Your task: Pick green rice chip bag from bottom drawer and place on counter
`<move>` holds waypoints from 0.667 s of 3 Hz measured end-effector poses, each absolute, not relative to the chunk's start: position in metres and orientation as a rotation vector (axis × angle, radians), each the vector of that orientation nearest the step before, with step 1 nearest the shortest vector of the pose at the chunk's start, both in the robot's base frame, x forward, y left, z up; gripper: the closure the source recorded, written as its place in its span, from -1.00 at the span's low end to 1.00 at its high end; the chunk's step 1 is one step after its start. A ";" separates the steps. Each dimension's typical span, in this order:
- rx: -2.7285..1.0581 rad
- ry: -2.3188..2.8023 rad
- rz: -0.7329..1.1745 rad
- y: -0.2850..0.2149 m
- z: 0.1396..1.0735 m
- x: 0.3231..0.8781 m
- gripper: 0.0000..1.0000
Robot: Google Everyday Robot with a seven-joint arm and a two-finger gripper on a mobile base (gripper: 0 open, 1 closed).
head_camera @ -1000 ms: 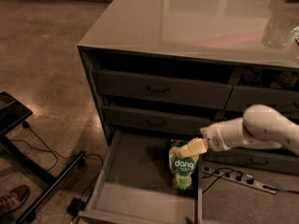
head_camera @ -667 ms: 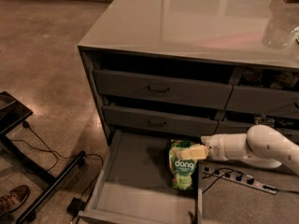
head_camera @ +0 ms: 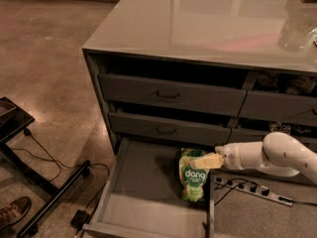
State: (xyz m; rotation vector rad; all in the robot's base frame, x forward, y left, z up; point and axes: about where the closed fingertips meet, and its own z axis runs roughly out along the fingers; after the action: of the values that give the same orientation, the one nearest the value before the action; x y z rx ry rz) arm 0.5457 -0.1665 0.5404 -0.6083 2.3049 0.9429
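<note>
The green rice chip bag (head_camera: 191,179) with white "dang" lettering stands against the right side of the open bottom drawer (head_camera: 141,202). My gripper (head_camera: 206,161) comes in from the right on a white arm (head_camera: 270,155); its pale tips sit at the bag's top right edge, touching or overlapping it. The glossy grey counter (head_camera: 208,19) spreads above the cabinet, well above the gripper.
Two closed grey drawers with dark handles (head_camera: 167,96) sit above the open one. A power strip and cable (head_camera: 250,190) lie on the floor to the right. A black stand with cables (head_camera: 34,177) and a shoe (head_camera: 12,212) are at lower left.
The arm has lowered and flattened out, with the gripper staying at the top right of the bag. The bag has not moved.
</note>
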 end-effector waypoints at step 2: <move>-0.412 2.349 0.881 -0.149 0.466 0.564 -1.00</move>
State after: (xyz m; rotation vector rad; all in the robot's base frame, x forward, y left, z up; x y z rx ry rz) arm 0.5644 -0.1488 0.4664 -0.4121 2.3495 0.8806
